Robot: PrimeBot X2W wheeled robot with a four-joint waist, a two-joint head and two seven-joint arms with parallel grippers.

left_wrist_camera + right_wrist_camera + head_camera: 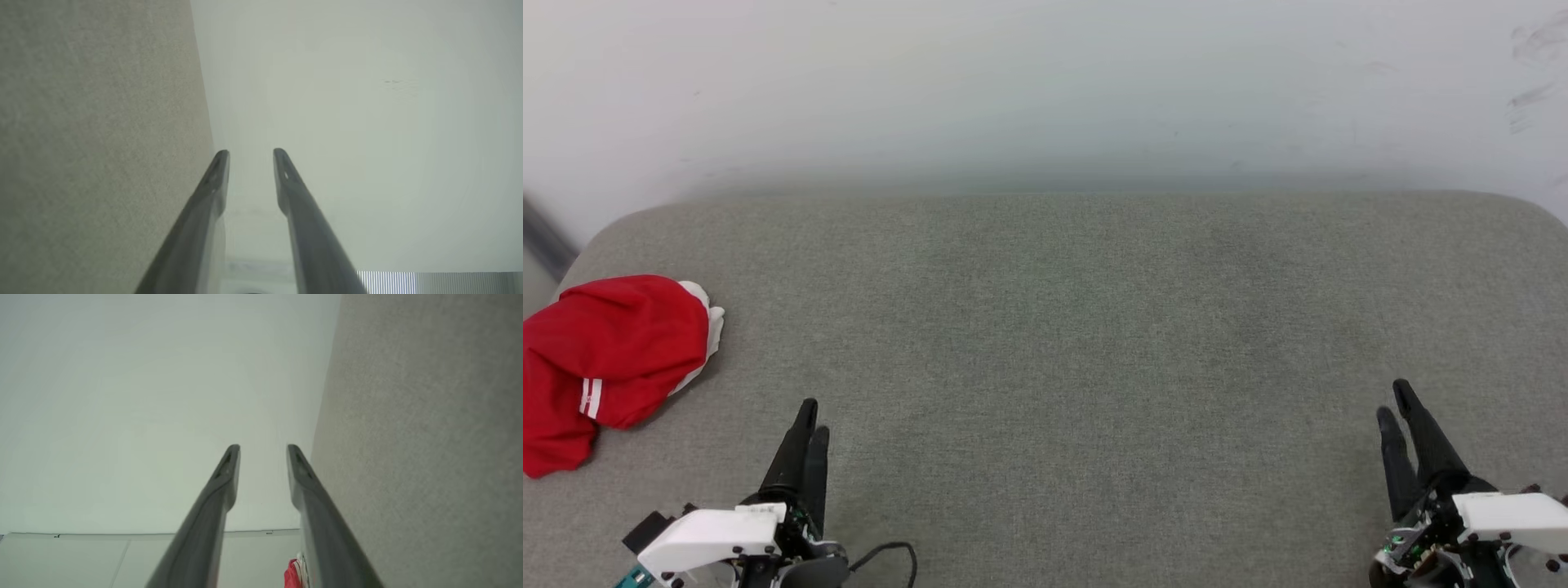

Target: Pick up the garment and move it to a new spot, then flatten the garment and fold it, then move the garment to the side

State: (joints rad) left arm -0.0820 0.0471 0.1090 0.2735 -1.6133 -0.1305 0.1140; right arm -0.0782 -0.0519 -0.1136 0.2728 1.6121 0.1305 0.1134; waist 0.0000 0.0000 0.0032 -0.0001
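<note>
target: the bright red soft fabric shirt (605, 359), white at the sleeves with a white-and-red striped trim. it lies bunched in a heap at the far left edge of the broad grey woven cushion (1062, 327), and part of it runs off the left side of the head view. white cloth pokes out at the heap's upper right. a short striped band shows low on its front.

your left gripper (815, 416) sits at the lower left of the head view, over the cushion. it is near the shirt, to its right, and apart from it. in its wrist view the two long dark fingers (212, 192) stand parted with clear space between them, holding nothing.

your right gripper (1392, 398) sits at the lower right, well apart from the shirt, with the whole width of the cushion between. its fingers are spread the same way, empty. a sliver of the red shirt shows at the bottom of the right wrist view, in the gap between the fingers but far beyond them.

a pale white wall (1045, 82) runs behind the cushion's far edge.
</note>
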